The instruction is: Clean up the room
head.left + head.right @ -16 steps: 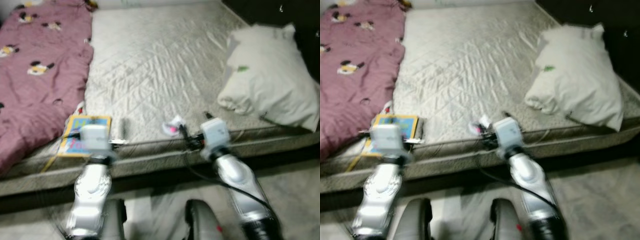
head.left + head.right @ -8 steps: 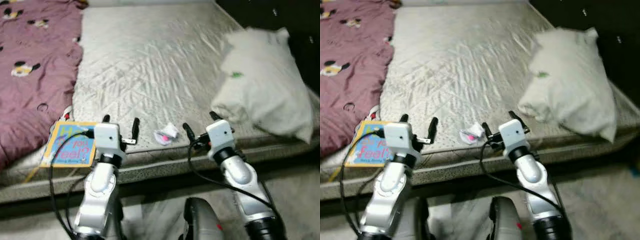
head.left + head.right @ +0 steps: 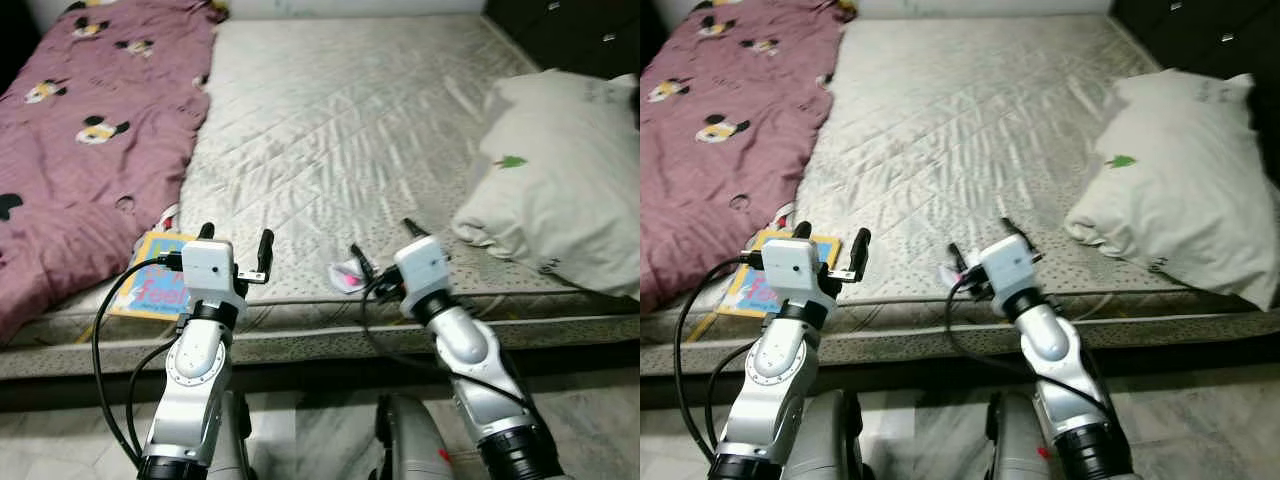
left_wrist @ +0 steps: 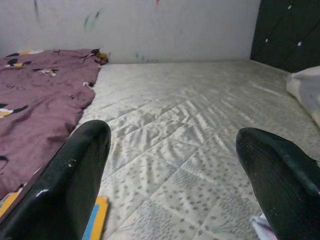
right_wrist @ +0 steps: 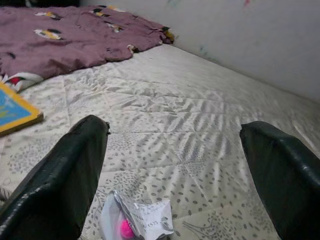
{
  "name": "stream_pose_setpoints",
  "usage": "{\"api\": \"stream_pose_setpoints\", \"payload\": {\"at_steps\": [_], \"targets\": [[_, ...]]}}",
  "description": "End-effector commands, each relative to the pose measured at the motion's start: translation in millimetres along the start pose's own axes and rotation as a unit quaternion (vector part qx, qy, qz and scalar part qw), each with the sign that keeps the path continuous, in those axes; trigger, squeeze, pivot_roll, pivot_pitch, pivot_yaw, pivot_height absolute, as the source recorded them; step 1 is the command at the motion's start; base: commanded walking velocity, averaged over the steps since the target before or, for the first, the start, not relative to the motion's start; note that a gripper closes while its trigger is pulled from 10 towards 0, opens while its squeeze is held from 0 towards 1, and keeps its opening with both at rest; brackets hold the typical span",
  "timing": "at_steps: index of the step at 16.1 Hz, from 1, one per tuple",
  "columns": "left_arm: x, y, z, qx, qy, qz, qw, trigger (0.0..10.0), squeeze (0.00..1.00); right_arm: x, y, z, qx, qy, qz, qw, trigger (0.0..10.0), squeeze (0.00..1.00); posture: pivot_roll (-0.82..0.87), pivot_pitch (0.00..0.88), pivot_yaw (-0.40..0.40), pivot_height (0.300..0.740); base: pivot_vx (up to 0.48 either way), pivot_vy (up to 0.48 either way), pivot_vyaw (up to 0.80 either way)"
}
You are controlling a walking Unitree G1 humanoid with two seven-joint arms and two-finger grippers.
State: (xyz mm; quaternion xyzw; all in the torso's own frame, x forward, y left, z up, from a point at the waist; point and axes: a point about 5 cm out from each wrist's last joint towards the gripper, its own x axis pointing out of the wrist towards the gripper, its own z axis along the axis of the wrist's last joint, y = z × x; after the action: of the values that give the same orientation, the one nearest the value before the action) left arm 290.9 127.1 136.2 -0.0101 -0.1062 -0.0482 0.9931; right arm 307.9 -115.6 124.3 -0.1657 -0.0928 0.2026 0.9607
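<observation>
Quilted mattress carries a wrapper near its front edge; right gripper hovers over it, left gripper beside, both spread.

Silver arms, black cables

Crumpled white wrapper with pink spot lies near mattress front edge; blue-yellow picture book lies flat at maroon blanket's edge, well apart
</observation>
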Motion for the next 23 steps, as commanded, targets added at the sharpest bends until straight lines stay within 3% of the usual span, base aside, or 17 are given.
{"api": "stream_pose_setpoints", "payload": {"at_steps": [1, 4, 8, 12, 14, 18, 23], "targets": [[3.0, 6.0, 6, 0.001, -0.011, 0.007, 1.0, 10.0, 0.0, 3.0, 2.5, 1, -0.026, -0.006, 0.018, 0.999, 10.0, 0.0, -0.04, 0.091, -0.007, 0.575, 0.48, 0.0, 0.0], [-1.5, 7.8, 3, -0.006, -0.005, 0.023, 1.0, 10.0, 0.0, 7.2, -2.6, -1, 0.001, 0.008, 0.006, 1.0, 10.0, 0.0, -0.03, 0.095, -0.019, 0.575, 0.359, 0.0, 0.0], [-7.7, 3.5, 0, -0.015, 0.005, 0.031, 0.999, 10.0, 0.0, 8.8, 3.3, -7, -0.009, 0.019, 0.027, 0.999, 10.0, 0.0, -0.02, 0.126, -0.031, 0.575, 0.0, 0.0, 0.53], [-7.2, 5.4, 0, -0.012, 0.014, 0.017, 1.0, 10.0, 0.0, -4.5, -0.3, -27, 0.037, 0.068, 0.01, 0.997, 10.0, 0.0, -0.02, 0.161, -0.027, 0.575, 0.0, 0.0, 0.0], [-10.1, 7.0, -4, -0.01, 0.025, 0.02, 0.999, 10.0, 0.0, -6.1, 1.9, -27, 0.02, 0.07, 0.021, 0.997, 10.0, 0.0, -0.03, 0.173, -0.019, 0.575, 0.0, 0.0, 0.0], [-10.4, -5.3, -6, -0.02, 0.034, 0.001, 0.999, 10.0, 0.0, -12.5, 22.0, -29, 0.008, 0.075, 0.098, 0.992, 10.0, 0.0, -0.03, 0.176, -0.003, 0.575, 0.0, 0.0, 0.69], [-9.0, -4.3, -4, -0.017, 0.033, -0.004, 0.999, 10.0, 0.0, -10.2, 22.7, -29, 0.005, 0.075, 0.106, 0.991, 10.0, 0.0, -0.02, 0.189, -0.006, 0.575, 0.0, 0.0, 0.11]]}}
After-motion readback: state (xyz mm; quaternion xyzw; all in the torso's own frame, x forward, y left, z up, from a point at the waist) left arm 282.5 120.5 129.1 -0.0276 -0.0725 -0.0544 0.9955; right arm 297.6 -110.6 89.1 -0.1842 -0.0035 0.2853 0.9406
